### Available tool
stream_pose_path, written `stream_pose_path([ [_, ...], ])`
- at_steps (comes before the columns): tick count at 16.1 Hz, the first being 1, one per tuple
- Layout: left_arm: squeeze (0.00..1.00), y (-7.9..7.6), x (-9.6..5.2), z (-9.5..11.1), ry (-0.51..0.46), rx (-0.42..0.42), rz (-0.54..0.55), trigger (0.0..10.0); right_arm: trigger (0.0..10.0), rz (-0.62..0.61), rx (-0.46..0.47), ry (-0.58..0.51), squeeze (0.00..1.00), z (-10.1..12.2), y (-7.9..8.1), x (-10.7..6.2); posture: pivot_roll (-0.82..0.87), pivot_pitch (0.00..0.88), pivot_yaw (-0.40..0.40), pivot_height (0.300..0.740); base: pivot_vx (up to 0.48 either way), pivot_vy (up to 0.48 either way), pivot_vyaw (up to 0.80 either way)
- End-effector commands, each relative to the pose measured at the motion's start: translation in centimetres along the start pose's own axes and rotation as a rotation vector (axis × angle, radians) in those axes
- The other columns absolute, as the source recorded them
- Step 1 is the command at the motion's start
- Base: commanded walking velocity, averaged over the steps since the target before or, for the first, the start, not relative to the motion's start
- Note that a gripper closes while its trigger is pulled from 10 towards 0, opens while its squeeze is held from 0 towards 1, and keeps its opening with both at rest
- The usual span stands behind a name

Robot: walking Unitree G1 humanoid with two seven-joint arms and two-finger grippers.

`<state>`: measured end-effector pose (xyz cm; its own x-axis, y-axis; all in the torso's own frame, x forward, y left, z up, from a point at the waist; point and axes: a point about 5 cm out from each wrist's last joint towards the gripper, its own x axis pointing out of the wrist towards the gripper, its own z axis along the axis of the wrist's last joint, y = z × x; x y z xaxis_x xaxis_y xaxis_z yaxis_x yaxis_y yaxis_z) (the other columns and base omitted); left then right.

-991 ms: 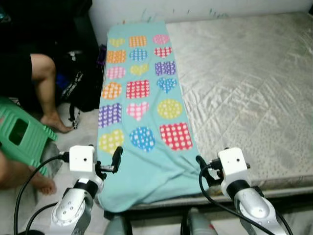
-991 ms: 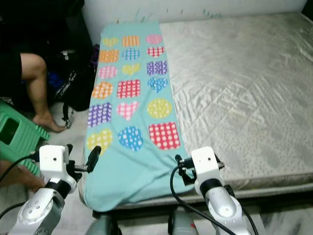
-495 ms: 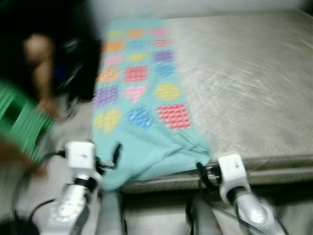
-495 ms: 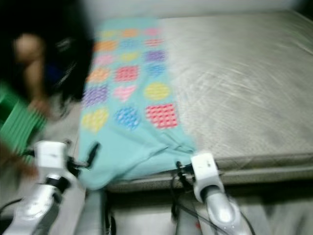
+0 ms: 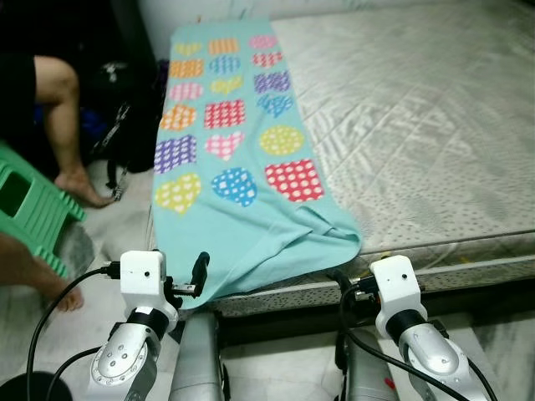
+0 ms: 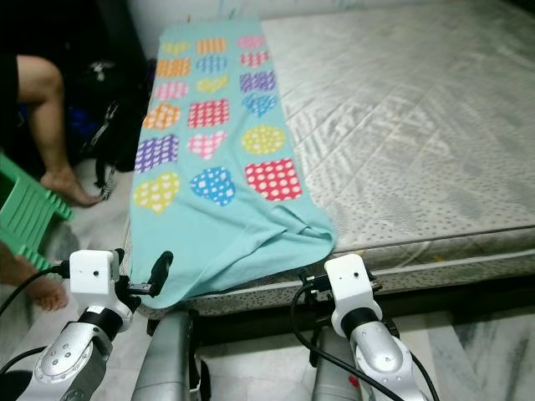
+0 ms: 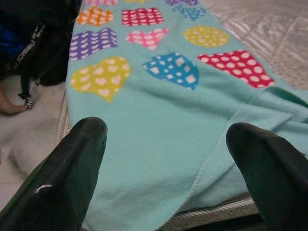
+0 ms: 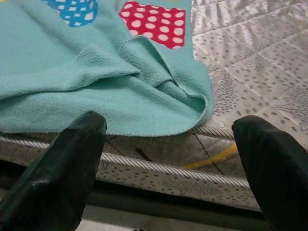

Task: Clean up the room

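Bedroom, bare quilted mattress (image 5: 418, 125). Nearest: left gripper (image 7: 166, 159) and right gripper (image 8: 168, 159), both spread wide, grasping nothing, level with the bed's foot edge. Beyond them: turquoise heart-patterned blanket (image 5: 226, 167), long axis running away toward the wall, rumpled near hem just ahead of both grippers.

A turquoise fleece blanket printed with polka-dot hearts (image 5: 230, 159) lies lengthwise along the left side of a bare grey quilted mattress (image 5: 418, 125), running from the top of the frame down to its near edge, where its bunched end hangs over. At far left, a person's bare legs (image 5: 63, 117) are on either side of a green plastic stool (image 5: 29, 217), beside a black bag (image 5: 125, 125) against the mattress.
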<state>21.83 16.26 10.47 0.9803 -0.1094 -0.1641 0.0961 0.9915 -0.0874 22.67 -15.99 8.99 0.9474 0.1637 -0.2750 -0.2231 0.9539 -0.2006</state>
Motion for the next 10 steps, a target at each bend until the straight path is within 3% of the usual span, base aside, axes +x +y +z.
stream_pose_path([
  [1,0.00,0.25,-0.11,0.08,-0.003,0.013,0.010,10.0,10.0,0.014,0.009,-0.008,0.00,0.03,0.27,0.04,-0.10,0.150,0.057,0.525,0.000,0.000,0.00],
  [10,0.00,-0.21,-0.18,0.54,-0.029,-0.016,-0.036,10.0,10.0,0.031,0.023,-0.053,0.00,0.73,0.21,0.43,-0.09,0.151,0.054,0.521,0.000,0.000,0.00],
])
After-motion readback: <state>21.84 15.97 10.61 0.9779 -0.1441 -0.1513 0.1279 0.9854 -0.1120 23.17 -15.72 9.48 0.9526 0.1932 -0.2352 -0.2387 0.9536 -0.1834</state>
